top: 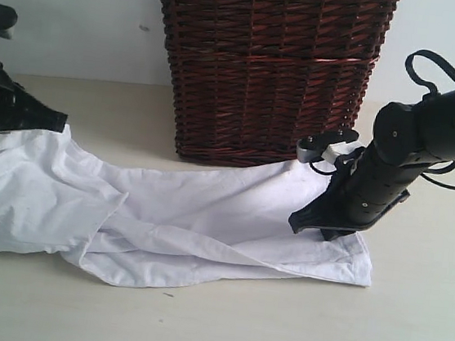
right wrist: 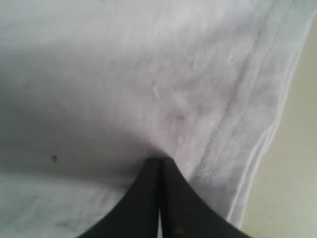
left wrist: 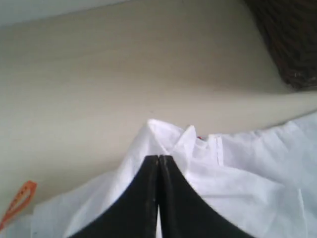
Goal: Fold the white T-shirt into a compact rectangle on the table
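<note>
Basket (top: pixel 268 68): dark brown wicker, upright, midway along far edge of surface (top: pixel 406 339), pale wall (top: pixel 81 14) behind; top out of frame. Orange loop (left wrist: pixel 17 202) on surface, identity unclear. Small dark speck (top: pixel 168 294) toward near edge.

T-shirt (top: pixel 206 213) white; table (top: pixel 406 339) pale beige; basket (top: pixel 268 68) dark brown, woven; left end effector (left wrist: pixel 158 159), right end effector (right wrist: pixel 160 161) black.

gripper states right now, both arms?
Left gripper: closed, pinching a bunched edge of the white T-shirt.
Right gripper: closed, pinching the shirt beside its stitched hem.
</note>
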Controlling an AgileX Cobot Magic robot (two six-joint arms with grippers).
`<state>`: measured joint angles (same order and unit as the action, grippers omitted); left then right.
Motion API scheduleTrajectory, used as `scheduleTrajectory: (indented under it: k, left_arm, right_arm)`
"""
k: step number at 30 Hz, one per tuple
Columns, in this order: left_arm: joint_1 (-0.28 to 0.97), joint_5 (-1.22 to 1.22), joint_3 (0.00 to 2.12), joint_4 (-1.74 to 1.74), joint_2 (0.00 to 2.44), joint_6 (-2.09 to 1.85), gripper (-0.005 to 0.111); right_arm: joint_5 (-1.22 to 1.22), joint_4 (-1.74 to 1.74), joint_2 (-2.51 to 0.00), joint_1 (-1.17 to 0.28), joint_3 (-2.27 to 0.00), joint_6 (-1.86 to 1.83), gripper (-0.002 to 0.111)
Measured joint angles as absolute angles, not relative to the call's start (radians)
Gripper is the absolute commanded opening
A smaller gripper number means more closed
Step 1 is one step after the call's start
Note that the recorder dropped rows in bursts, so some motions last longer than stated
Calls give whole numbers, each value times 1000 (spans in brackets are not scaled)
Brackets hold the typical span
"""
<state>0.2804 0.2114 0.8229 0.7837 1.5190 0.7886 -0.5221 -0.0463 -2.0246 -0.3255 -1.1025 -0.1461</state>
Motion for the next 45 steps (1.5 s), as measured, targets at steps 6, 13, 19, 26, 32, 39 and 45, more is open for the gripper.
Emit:
scheduleTrajectory:
  k: [6, 13, 19, 26, 32, 39, 45]
  left_arm:
    - [405, 308, 848, 450, 1565, 367, 0]
    - [345, 405, 897, 435, 1720, 228, 0]
    - [216, 320, 948, 435, 1801, 235, 0]
    - [106, 261, 961, 415, 1797, 265, 0]
    - [69, 269, 955, 382, 1797, 269, 0]
    - [69, 286, 957, 356, 1714, 266, 0]
    - [69, 361, 985, 354, 1550, 210, 0]
  right_arm:
    - [-522, -46, -2025, -325, -1103, -146, 0]
    - [-522, -46, -2025, -325, -1103, -146, 0]
    - [-522, -46, -2025, -325, -1103, -146, 0]
    - [-522, -49, -2025, -325, -1103, -146, 0]
    - [-522, -49, -2025, -325, -1103, -146, 0]
    - [-564, -92, -2000, -325, -1119, -197, 5]
    - [-591, -665, -1893, -421, -1117, -809, 38]
